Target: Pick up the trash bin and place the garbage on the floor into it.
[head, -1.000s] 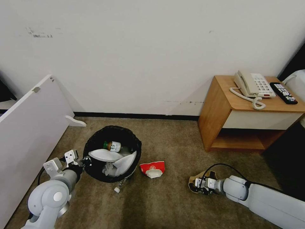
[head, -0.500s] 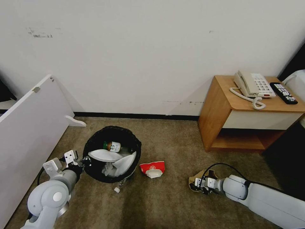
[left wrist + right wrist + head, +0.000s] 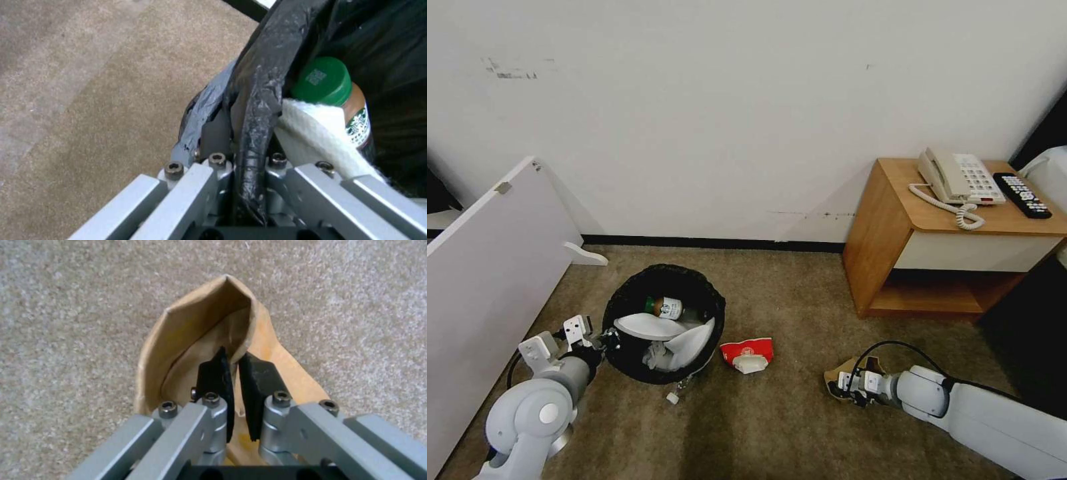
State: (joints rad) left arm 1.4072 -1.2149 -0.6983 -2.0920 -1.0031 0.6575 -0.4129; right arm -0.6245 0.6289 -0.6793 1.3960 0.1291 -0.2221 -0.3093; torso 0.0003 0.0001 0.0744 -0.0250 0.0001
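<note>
In the head view, the trash bin (image 3: 662, 323) is seen on the floor (image 3: 787, 427) near the wall edge, with its rim grasped by the left hand (image 3: 602, 340); white slippers and a bottle lie inside. A red-and-white wrapper (image 3: 748, 353) lies just beside the bin, and farther right the brown paper bag (image 3: 835, 381) is held under the right hand (image 3: 846, 390). In the left wrist view, the left hand (image 3: 242, 146) is clenched on the bag-covered rim (image 3: 258, 86); the liner is judged slippery. In the right wrist view, the right hand (image 3: 236, 386) is pinched on one wall of the paper bag (image 3: 200, 323), judged light, soft and easily torn, best held by its open edge.
</note>
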